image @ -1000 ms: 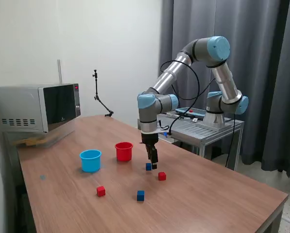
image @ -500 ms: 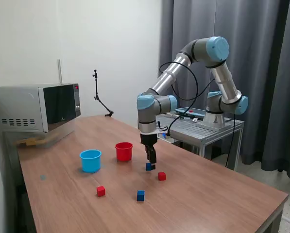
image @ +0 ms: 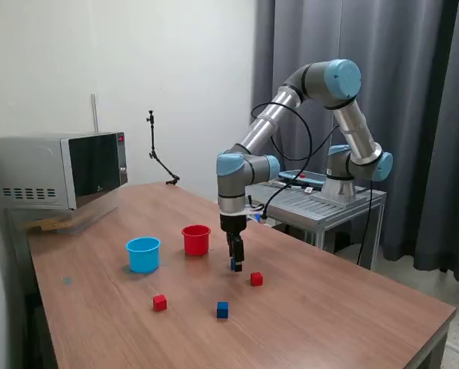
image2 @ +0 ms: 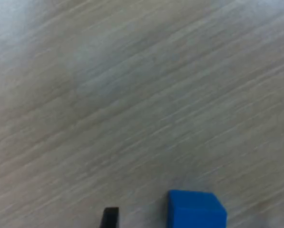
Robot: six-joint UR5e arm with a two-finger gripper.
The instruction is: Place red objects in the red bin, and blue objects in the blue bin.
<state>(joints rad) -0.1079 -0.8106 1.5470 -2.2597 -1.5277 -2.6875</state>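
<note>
Claw (image: 235, 264) spread wide, empty, low over the table (image: 329, 307). Blue cube (image2: 197, 209) sits between its 2 fingers, untouched by either.

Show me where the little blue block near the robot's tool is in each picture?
Exterior view: the blue block lies on the table at the tool, between the red cup and a red block.
Wrist view: blue block, close up between the tool's fingertips.
Shared landmark: the wood-grain table.

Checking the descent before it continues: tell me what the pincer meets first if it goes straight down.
Likely the blue cube between the open pincer fingers, then the table; depth is unclear.
</note>
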